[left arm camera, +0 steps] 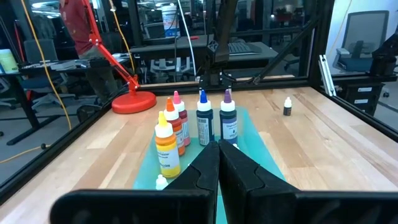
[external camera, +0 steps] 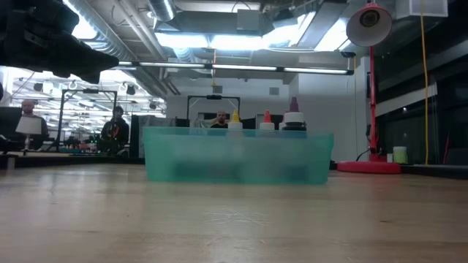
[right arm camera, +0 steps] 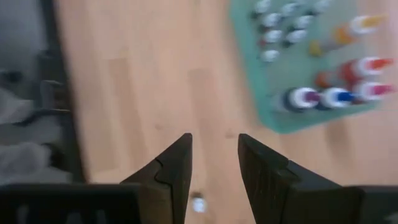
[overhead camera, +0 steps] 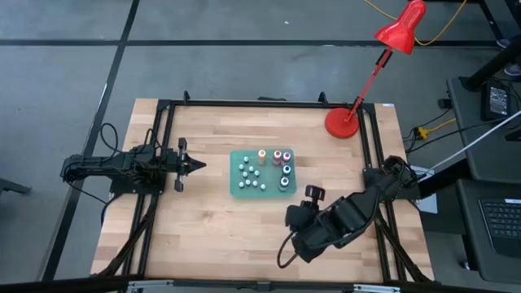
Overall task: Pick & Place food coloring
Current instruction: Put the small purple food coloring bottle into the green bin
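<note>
- Right gripper (right arm camera: 214,146) fills the foreground of its own wrist view: two dark fingers parted by a moderate gap, nothing between them but bare wood.
- Look low in that picture. One small stray bottle (right arm camera: 198,203) with a whitish cap stands on the table, showing in the gap near the bottom edge.
- From the left wrist view the same stray bottle (left arm camera: 287,107) stands upright and alone at centre right, clear of the green tray (left arm camera: 249,134).
- So its long axis is vertical and the cap faces up at the fingers.
- Overhead, the rest of the food coloring (overhead camera: 262,171) sits in the green tray (overhead camera: 238,192) at mid-frame. The right gripper (overhead camera: 312,194) hangs just off the tray's lower right corner.
- Left gripper (overhead camera: 195,165) waits at centre left, pinched fully closed and empty, well apart from the stray bottle.
- My call: the right arm is far nearer. The coming move turns on drawing the fingertips back over that cap before descending, since the tips appear to sit slightly past it toward the tray.
</note>
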You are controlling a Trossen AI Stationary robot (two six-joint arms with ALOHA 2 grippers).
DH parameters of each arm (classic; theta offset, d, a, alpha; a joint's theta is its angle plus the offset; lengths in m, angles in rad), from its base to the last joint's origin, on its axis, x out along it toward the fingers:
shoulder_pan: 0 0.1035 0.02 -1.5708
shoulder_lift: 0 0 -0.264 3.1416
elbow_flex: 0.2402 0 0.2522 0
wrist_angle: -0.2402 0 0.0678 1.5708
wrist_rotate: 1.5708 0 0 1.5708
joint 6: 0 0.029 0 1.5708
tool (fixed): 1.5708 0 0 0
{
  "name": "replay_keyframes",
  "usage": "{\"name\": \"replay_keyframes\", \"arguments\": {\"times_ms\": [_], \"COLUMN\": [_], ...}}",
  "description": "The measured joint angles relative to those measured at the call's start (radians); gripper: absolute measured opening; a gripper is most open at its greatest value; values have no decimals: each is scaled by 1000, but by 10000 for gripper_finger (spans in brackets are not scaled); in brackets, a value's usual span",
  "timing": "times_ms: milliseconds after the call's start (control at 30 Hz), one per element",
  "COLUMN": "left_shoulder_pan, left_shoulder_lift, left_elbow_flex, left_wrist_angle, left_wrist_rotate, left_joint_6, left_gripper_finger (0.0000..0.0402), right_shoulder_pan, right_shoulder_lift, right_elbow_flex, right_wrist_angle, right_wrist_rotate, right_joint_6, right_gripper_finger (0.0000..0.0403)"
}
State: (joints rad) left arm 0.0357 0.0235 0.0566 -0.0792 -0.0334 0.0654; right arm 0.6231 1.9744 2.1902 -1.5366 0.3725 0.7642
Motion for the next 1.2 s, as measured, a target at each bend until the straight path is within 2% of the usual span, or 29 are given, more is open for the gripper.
{"name": "replay_keyframes", "arguments": {"times_ms": [100,167,267,400,500,600,733,833,1000,1200], "left_shoulder_pan": [0,0,0,0,0,0,0,0,0,0], "left_shoulder_lift": [0,0,0,0,0,0,0,0,0,0], "left_elbow_flex": [0,0,0,0,0,0,0,0,0,0], "left_wrist_angle": [0,0,0,0,0,0,0,0,0,0], "left_wrist_rotate": [0,0,0,0,0,0,0,0,0,0], "left_joint_6": [0,0,0,0,0,0,0,0,0,0], "left_gripper_finger": [4,4,4,4,4,4,4,4,4,4], "right_shoulder_pan": [19,32,41,56,58,55,53,44,42,42], "right_shoulder_lift": [-8,-44,-134,-297,-410,-473,-501,-500,-500,-499], "right_elbow_flex": [-13,-78,-249,-536,-724,-872,-991,-1058,-1145,-1216], "right_wrist_angle": [-32,-24,19,243,434,546,626,670,741,798], "right_wrist_rotate": [93,128,120,114,54,-15,-70,-153,-239,-245], "right_joint_6": [15,21,108,161,170,175,228,282,370,456], "right_gripper_finger": [132,132,132,132,132,132,132,136,181,260]}}
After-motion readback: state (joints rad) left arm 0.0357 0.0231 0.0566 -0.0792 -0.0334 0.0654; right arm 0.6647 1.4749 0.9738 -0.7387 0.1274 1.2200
